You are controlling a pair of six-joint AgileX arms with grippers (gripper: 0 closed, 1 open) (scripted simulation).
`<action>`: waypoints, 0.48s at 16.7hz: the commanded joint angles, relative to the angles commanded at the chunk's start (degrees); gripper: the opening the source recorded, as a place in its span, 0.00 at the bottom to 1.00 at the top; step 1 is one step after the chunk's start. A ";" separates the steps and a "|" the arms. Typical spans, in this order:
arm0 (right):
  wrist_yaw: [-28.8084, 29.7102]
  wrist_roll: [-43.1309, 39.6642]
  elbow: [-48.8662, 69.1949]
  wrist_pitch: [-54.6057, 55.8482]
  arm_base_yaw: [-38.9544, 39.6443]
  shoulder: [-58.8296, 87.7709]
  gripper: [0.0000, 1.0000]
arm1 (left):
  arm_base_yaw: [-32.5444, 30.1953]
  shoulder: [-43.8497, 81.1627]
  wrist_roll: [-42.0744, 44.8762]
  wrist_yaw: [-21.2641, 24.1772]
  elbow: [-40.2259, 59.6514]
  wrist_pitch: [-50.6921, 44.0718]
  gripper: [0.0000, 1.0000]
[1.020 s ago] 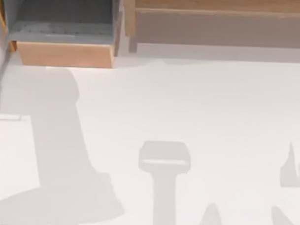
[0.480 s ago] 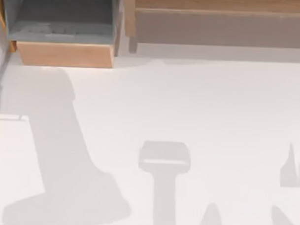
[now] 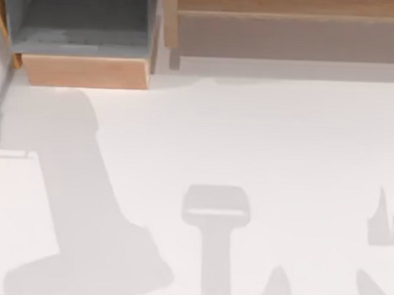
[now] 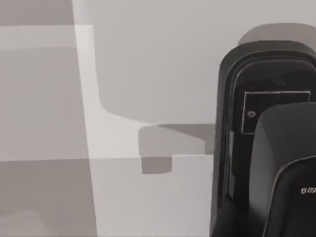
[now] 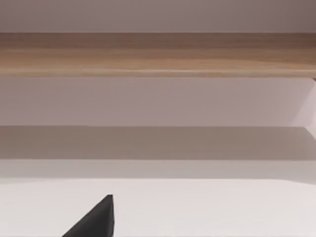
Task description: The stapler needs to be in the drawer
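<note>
Left gripper [image 4: 266,148]: in the left wrist view I'm seeing only a black housing with a grey-edged part in front, cut off by the frame edge. Whether it's released or clenched, I cannot tell. It's hanging over bare white table [image 3: 262,137], with soft grey shadows crossing the surface beneath it.

Right gripper [image 5: 96,219]: I'm getting one dark wedge poking in at the frame edge of the right wrist view, the rest cut off. State: cannot tell. It's pointing toward the brown wooden shelf unit [image 3: 285,21], whose long front edge is running across that view above a shadowed band.

Moving outward in the top view: a broad arm shadow [image 3: 84,215] is lying across the table's left side, and a narrower T-shaped shadow [image 3: 215,213] is sitting near the middle of the lower edge.

The drawer [image 3: 86,71] is sitting at the top left, pulled open, with its tan front panel facing the table and its grey floor and walls exposed behind it. It's just left of the shelf unit. Its far end is cut off by the frame.

Stapler: I cannot tell where it is. The drawer floor is showing a few pale smudges, too faint for me to make out.
</note>
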 joint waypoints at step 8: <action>0.00 0.00 0.00 0.00 0.00 0.00 1.00 | 0.00 0.00 0.00 0.00 0.00 0.00 0.90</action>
